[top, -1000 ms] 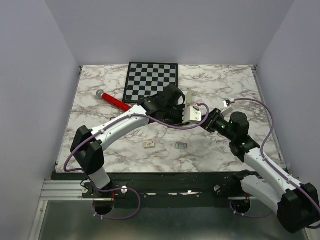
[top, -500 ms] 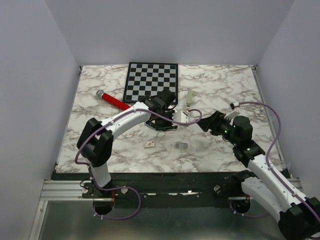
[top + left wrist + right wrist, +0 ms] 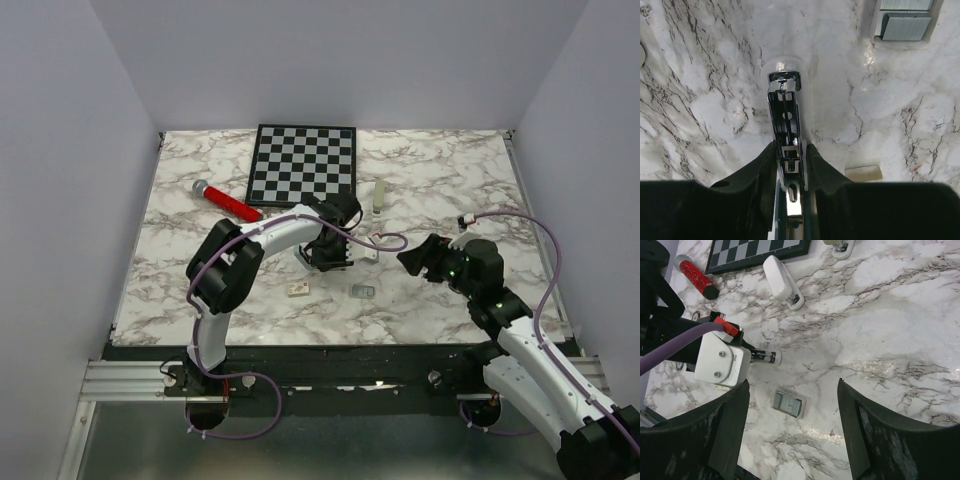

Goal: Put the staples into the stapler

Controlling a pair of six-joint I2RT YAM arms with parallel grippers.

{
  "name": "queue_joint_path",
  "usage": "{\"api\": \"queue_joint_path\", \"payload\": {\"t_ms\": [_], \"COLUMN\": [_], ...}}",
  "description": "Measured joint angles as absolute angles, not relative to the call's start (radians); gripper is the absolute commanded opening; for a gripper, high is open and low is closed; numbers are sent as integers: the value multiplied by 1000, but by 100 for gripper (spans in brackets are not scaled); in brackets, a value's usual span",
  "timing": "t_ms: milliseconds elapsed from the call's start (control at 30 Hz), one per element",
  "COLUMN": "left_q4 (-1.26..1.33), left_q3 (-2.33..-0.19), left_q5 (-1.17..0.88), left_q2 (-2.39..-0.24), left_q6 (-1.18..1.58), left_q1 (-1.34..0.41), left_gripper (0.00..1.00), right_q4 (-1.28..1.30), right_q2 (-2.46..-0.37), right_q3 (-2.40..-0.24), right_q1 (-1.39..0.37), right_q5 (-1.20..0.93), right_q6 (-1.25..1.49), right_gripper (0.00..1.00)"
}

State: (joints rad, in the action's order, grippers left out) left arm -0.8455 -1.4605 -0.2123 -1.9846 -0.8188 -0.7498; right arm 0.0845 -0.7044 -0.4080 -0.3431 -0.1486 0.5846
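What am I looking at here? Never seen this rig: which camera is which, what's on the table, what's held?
Two robot arms are bolted at the near edge of a marble-patterned table. The overhead picture comes from a fixed camera above and behind them. The other two come from a camera on each wrist, looking out along that arm's own jaws.

The left gripper has its jaws closed on the metal channel of an opened light-blue stapler. The right gripper is open and holds nothing. The staples, a small grey block, lie in view between its jaws.

Also on the table are a chessboard, a red cylinder and a white stapler.
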Motion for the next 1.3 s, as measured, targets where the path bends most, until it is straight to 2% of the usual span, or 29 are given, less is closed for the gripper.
{"api": "queue_joint_path", "payload": {"t_ms": [267, 300, 367, 433, 467, 700, 933, 1167, 1300], "left_q4": [-850, -849, -849, -845, -838, -663, -324, -115, 3], "left_q3": [-1464, -1464, -1464, -1463, -1461, -1353, -1114, -960, -809], "left_q5": [-195, -196, -196, -196, -196, -199, -154, 30, 191], "left_q2": [-1984, -1984, -1977, -1953, -1934, -1656, -1327, -1118, -979], "left_q6": [-815, -813, -813, -810, -806, -713, -451, -146, -73], "left_q1": [-749, -749, -747, -748, -748, -720, -573, -416, -396], "left_gripper": [71, 79, 86, 94, 97, 99, 99, 99, 99], "right_q4": [115, 115, 115, 120, 125, 151, 168, 169, 186], "right_q2": [-694, -694, -697, -707, -719, -862, -1097, -1364, -1520], "right_q3": [-402, -402, -403, -411, -425, -583, -742, -884, -986], "right_q1": [-343, -343, -343, -343, -343, -343, -352, -487, -580], "right_q5": [-146, -147, -148, -154, -160, -266, -423, -459, -452], "right_q6": [530, 517, 490, 449, 425, 256, 79, -81, -145], "right_gripper": [82, 84, 88, 98, 100, 100, 100, 100, 100]}}
